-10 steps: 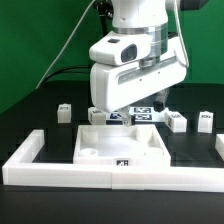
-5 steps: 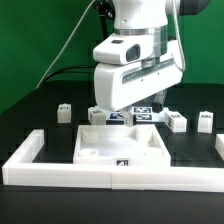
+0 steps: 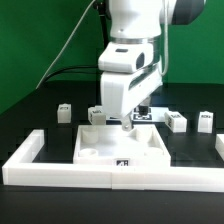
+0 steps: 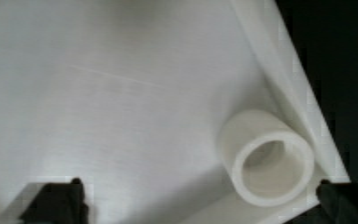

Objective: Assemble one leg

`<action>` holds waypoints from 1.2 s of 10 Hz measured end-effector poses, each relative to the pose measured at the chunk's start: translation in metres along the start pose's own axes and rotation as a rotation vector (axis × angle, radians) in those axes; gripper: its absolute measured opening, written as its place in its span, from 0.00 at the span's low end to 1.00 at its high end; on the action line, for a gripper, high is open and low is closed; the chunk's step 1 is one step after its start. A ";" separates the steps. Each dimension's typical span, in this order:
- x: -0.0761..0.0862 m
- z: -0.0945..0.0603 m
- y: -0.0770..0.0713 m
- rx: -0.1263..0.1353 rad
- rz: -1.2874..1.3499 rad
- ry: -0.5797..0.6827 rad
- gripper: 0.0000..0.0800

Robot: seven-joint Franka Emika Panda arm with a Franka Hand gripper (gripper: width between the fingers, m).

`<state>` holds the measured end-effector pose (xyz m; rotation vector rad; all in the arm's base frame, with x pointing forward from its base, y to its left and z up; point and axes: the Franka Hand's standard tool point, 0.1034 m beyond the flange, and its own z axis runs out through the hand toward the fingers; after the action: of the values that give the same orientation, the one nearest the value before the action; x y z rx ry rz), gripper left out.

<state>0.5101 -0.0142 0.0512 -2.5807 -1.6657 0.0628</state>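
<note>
A glossy white, rounded robot arm reaches straight down, its boxy white wrist block set directly above the fingers. The two black fingers point downward and stand spread wide apart, one at each side of the wrist view. In the exterior view, they are too small to make out clearly beneath the block.
</note>
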 end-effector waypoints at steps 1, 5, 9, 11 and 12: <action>0.000 0.000 0.000 0.001 -0.001 0.000 0.81; -0.017 0.009 -0.002 -0.041 -0.195 0.013 0.81; -0.036 0.022 -0.017 -0.025 -0.347 -0.008 0.81; -0.035 0.039 -0.023 0.002 -0.417 -0.027 0.81; -0.037 0.043 -0.022 0.008 -0.419 -0.027 0.81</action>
<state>0.4719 -0.0373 0.0096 -2.1765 -2.1674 0.0803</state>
